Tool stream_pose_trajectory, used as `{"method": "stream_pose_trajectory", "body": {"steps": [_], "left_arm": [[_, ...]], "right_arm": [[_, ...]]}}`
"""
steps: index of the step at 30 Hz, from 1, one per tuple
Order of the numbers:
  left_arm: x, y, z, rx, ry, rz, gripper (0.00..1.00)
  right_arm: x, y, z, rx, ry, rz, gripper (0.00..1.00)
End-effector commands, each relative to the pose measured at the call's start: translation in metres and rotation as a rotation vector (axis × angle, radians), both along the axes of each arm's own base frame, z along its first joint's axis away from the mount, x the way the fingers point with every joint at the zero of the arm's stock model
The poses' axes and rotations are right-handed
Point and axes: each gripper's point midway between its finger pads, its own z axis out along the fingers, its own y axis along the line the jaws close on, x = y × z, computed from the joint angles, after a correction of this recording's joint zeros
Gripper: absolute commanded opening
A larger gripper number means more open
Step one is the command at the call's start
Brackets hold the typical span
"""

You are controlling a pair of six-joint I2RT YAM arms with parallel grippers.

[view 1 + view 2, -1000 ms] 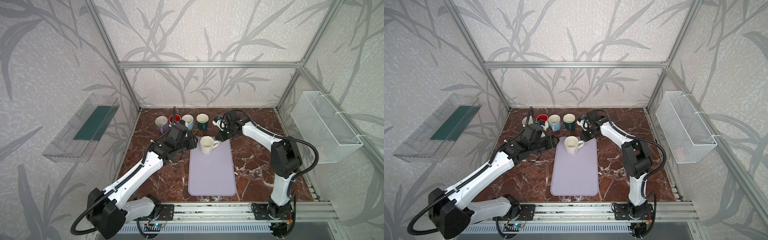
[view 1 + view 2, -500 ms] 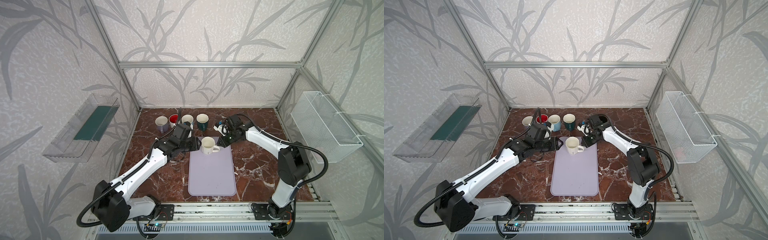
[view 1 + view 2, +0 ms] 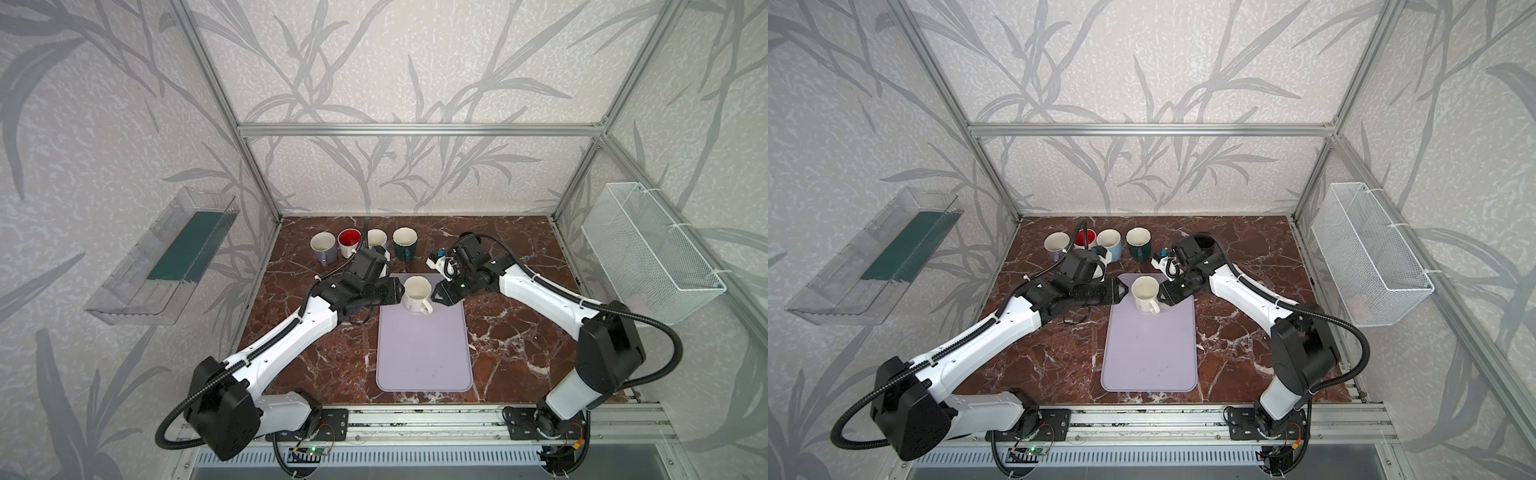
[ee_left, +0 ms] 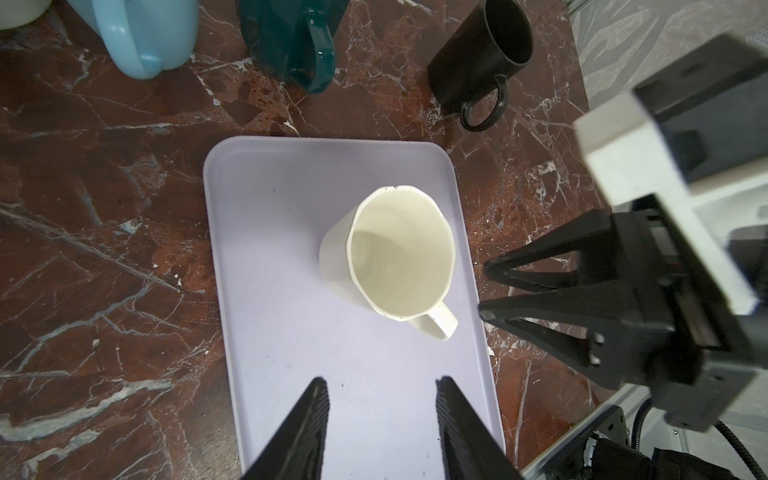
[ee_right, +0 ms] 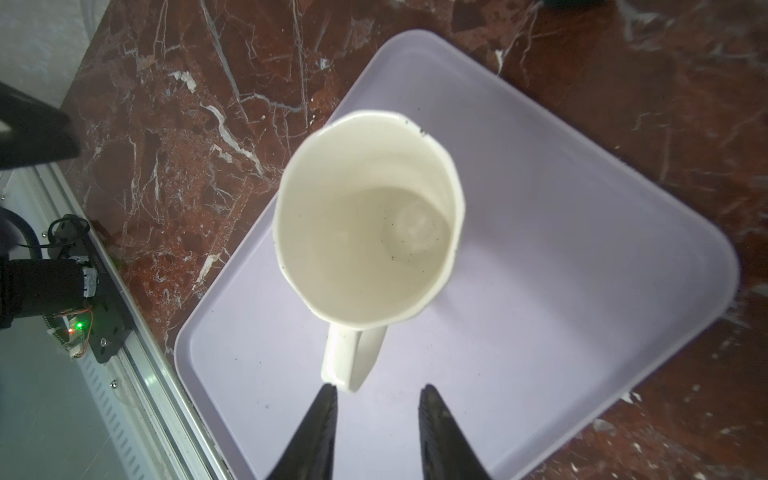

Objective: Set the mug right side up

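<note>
On the lilac tray: cream mug upright, both grippers clear of it

Across the marbled brown tabletop [image 3: 519,332], the left arm [image 3: 291,336] and the right arm [image 3: 540,291] are seen reaching inward from the near rail in both top views. A lilac tray [image 3: 424,357] is laid flat at the middle. A row of four mugs [image 3: 376,240] is stood mouths up near the far edge. A black mug [image 4: 482,62] is noted upright beyond the tray's corner in the left wrist view. The cream mug [image 3: 417,293] is stood mouth up on the far end of the tray, handle turned toward the near right. The left gripper [image 3: 395,291] is held just beside the mug's left wall, fingers [image 4: 307,428] moderately parted, nothing between them. The right gripper [image 5: 379,388] is held just beside the handle, fingers narrowly parted, nothing gripped. The handle's end is seen close at one fingertip; contact cannot be told.
</note>
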Motion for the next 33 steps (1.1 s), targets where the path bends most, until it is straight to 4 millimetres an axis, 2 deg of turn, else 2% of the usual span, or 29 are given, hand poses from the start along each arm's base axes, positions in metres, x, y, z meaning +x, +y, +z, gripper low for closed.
{"method": "stream_pose_trajectory", "body": {"steps": [1,6,8,12,15,21,29,31,33], "left_arm": [[-0.012,-0.005,0.006,-0.021,-0.065,-0.095,0.46],[-0.035,-0.021,-0.003,-0.135,-0.112,-0.214,0.48],[-0.046,-0.022,-0.01,-0.109,-0.157,-0.23,0.48],[-0.064,-0.022,-0.008,-0.085,-0.312,-0.232,0.48],[-0.073,-0.015,-0.013,-0.065,-0.387,-0.224,0.47],[-0.079,-0.006,-0.019,-0.052,-0.446,-0.213,0.47],[-0.079,-0.016,-0.024,-0.033,-0.408,-0.251,0.47],[-0.079,-0.019,-0.024,-0.025,-0.4,-0.258,0.47],[-0.079,-0.021,-0.024,-0.012,-0.393,-0.268,0.47]], "right_arm": [[-0.008,-0.002,0.011,-0.02,-0.022,-0.061,0.4],[-0.02,0.004,0.005,-0.068,-0.047,-0.086,0.46],[-0.022,0.005,0.0,-0.079,-0.041,-0.091,0.48],[-0.026,0.01,-0.008,-0.091,-0.035,-0.078,0.5],[-0.027,0.014,-0.015,-0.098,-0.021,-0.068,0.5],[-0.025,0.02,-0.029,-0.115,-0.01,-0.055,0.49],[-0.017,0.028,-0.041,-0.188,-0.017,-0.062,0.41],[-0.016,0.029,-0.052,-0.229,-0.003,-0.068,0.39],[-0.014,0.029,-0.055,-0.248,-0.01,-0.08,0.37]]}}
